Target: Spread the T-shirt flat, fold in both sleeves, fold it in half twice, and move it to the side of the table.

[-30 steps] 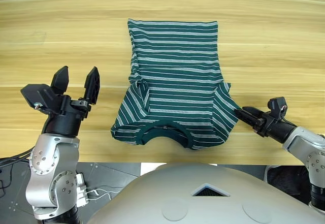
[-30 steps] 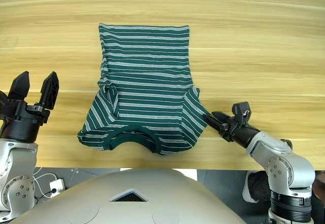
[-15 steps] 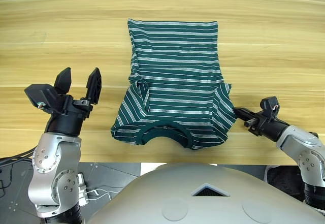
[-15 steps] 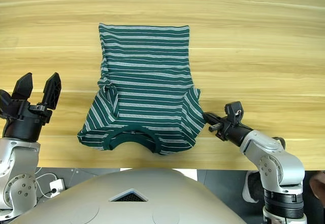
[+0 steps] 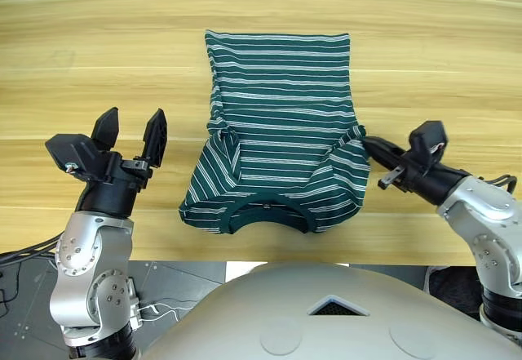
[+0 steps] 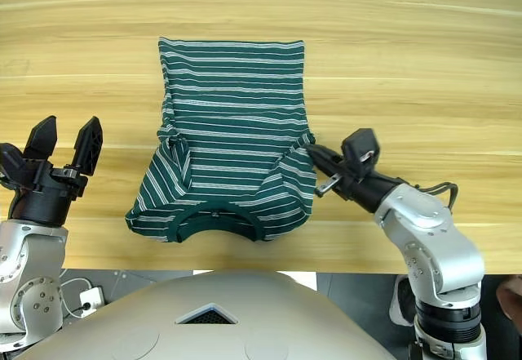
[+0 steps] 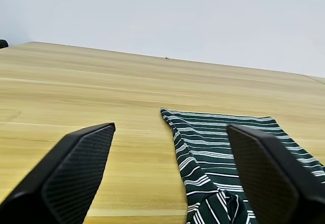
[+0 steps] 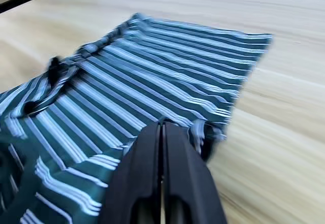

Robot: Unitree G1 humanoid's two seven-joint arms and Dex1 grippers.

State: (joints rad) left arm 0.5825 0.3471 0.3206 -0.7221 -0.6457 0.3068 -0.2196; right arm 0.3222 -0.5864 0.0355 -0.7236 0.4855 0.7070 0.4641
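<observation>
Green-striped soft T-shirt [image 5: 277,91] on pale woodgrain table [image 5: 98,50], sleeve [image 5: 349,149] pinched in right gripper [image 5: 369,142], left gripper [image 5: 130,127] agape

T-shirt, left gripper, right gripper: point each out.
T-shirt [image 5: 281,82]: left eye view, on the striped body panel.
left gripper [image 5: 133,120]: left eye view, midway between its open fingertips.
right gripper [image 5: 366,140]: left eye view, at the shut fingertips on the T-shirt's sleeve edge.

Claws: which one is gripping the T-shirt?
The right claw, shut on the T-shirt at its sleeve; the left claw stands open, clear of the fabric.
</observation>
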